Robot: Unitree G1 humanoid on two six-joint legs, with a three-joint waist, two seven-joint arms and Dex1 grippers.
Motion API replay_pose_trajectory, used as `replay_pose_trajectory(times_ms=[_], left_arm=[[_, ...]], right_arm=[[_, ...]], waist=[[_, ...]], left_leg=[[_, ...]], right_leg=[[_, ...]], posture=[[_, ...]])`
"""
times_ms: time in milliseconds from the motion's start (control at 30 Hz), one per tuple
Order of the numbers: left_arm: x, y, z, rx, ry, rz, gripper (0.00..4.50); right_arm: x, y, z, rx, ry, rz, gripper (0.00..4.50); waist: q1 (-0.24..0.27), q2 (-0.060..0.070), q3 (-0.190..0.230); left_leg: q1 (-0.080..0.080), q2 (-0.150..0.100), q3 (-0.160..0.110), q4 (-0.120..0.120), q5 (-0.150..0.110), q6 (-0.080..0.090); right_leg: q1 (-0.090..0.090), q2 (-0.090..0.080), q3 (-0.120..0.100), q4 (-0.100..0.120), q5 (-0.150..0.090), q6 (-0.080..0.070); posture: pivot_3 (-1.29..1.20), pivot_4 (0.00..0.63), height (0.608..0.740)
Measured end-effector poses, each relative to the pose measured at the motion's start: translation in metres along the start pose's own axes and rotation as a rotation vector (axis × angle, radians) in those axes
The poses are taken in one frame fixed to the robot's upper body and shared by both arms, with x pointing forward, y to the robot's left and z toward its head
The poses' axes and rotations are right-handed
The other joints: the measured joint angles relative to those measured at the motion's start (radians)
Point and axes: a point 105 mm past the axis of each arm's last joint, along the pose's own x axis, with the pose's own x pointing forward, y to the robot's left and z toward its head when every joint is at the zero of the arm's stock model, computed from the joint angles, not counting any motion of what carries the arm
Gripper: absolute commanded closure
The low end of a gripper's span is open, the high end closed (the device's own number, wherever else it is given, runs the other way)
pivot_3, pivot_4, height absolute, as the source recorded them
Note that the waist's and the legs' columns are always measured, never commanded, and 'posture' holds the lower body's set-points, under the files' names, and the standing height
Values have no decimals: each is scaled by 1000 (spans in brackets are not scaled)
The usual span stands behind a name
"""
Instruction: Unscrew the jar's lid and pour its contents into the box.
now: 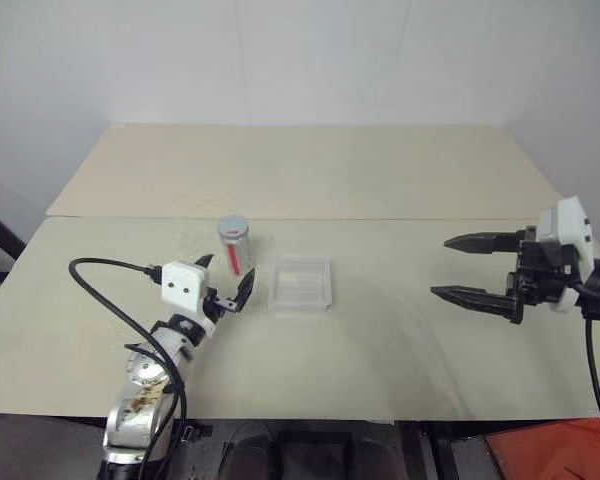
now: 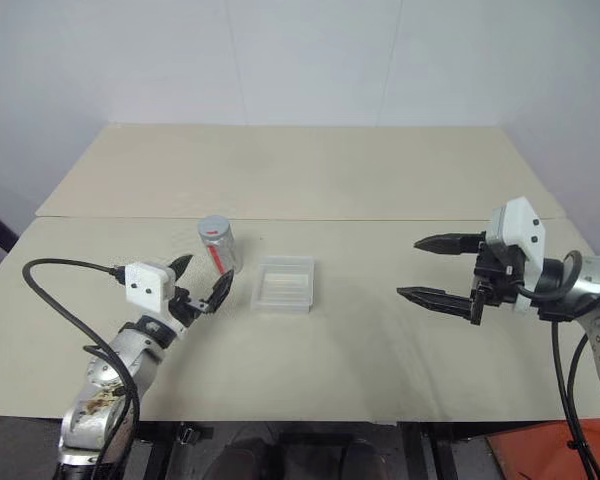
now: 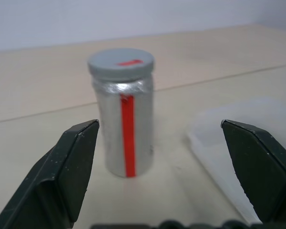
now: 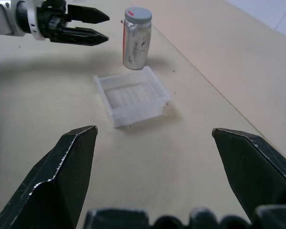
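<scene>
We see the jar (image 1: 234, 243) standing upright on the table (image 1: 380, 320), its grey lid (image 3: 121, 63) on, just beyond our left gripper (image 1: 227, 283), whose fingers (image 3: 62, 167) gape wide and hold nothing. The clear box (image 1: 301, 283) sits just right of the jar. Our right gripper (image 1: 470, 268) hovers well apart to the right, fingers wide, empty. The left wrist view shows a red stripe down the jar. We cannot make out the contents.
</scene>
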Motion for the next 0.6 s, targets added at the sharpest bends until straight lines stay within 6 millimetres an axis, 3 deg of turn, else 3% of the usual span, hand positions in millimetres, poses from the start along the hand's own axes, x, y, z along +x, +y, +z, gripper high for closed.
replay_pose_trajectory(times_ms=[300, 600], left_arm=[[23, -6, -1, 95, -38, 29, 44], [38, -7, -3, 39, -55, 116, 44]], right_arm=[[-1, 0, 0, 5, 0, 4, 0], [-6, 0, 1, 6, 5, -13, 0]], waist=[[-1, 0, 0], [-1, 0, 0]], left_leg=[[0, 0, 0, 0, 0, 0], [0, 0, 0, 0, 0, 0]], right_leg=[[0, 0, -1, 0, 0, 0], [0, 0, -1, 0, 0, 0]], posture=[[0, 150, 740], [0, 150, 740]])
